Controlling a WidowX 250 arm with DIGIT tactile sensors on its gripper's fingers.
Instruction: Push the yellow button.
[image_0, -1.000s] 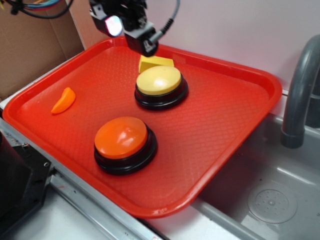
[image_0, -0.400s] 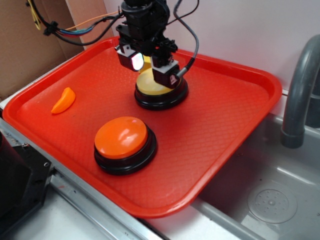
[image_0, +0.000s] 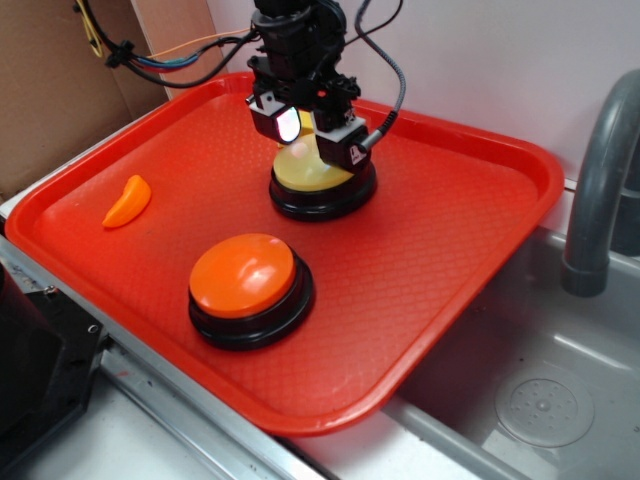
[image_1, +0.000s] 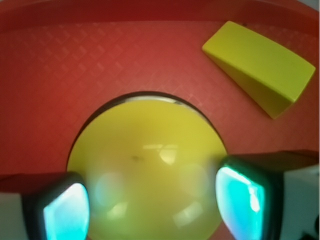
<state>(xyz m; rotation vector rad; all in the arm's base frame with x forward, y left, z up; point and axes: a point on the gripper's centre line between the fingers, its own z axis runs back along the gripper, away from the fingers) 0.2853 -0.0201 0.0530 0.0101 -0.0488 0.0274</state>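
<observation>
The yellow button, a pale-yellow dome on a black round base, sits at the back middle of the red tray. My gripper is right over it, its tips down on or just above the dome. In the wrist view the dome fills the lower middle, with the two glowing teal fingertips set wide apart on either side. The gripper is open and holds nothing.
An orange-domed button stands at the tray's front. A small yellow wedge block lies just behind the yellow button. An orange curved piece lies at the tray's left. A sink with a grey faucet is at the right.
My gripper came down from above the tray's back edge onto the yellow button, then shifted slightly right and settled over the dome. The wedge block is now hidden behind it in the exterior view.
</observation>
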